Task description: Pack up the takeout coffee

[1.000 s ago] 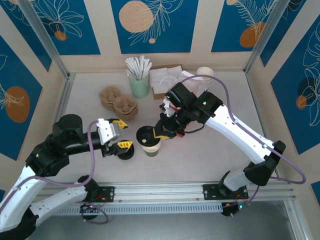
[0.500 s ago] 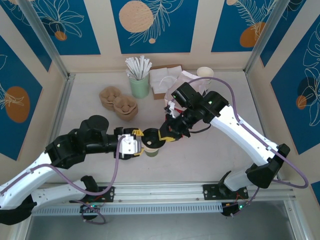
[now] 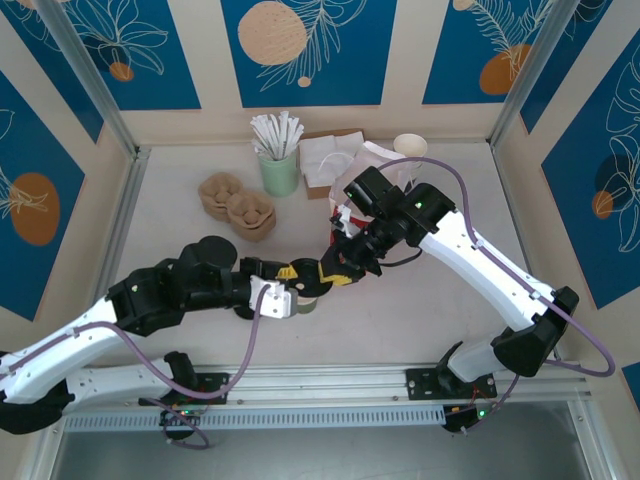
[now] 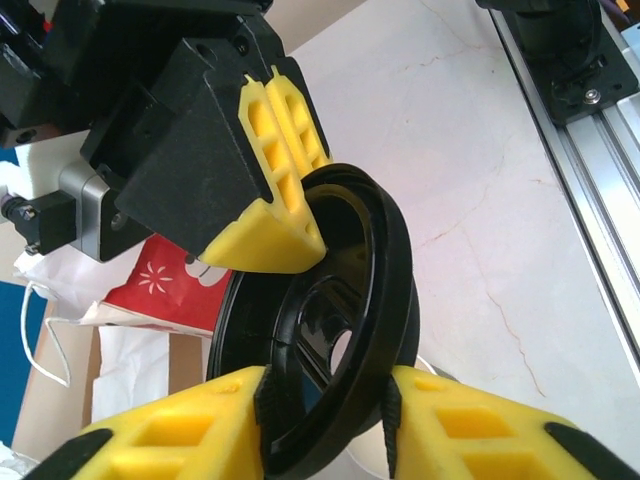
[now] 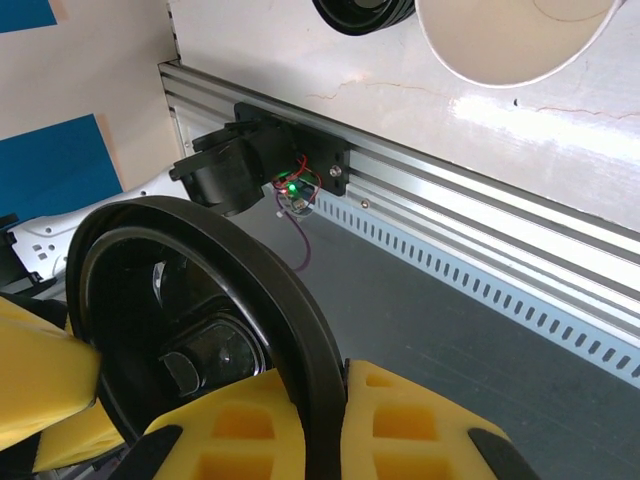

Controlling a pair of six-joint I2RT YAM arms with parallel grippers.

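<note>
My right claw (image 3: 335, 272) is clamped on the black lid (image 4: 330, 330) by the cup (image 3: 306, 304); my left claw (image 4: 325, 428) straddles the lid, grip unclear

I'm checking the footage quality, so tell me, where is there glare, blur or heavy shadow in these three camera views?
Top external: evenly lit and sharp, with only soft shadows on the table. Left wrist: the black lid is crisp, with a pale sheen along its rim. Right wrist: bright glare on the table just below the paper cup, while the lid's inside is dark and shows little detail.
</note>
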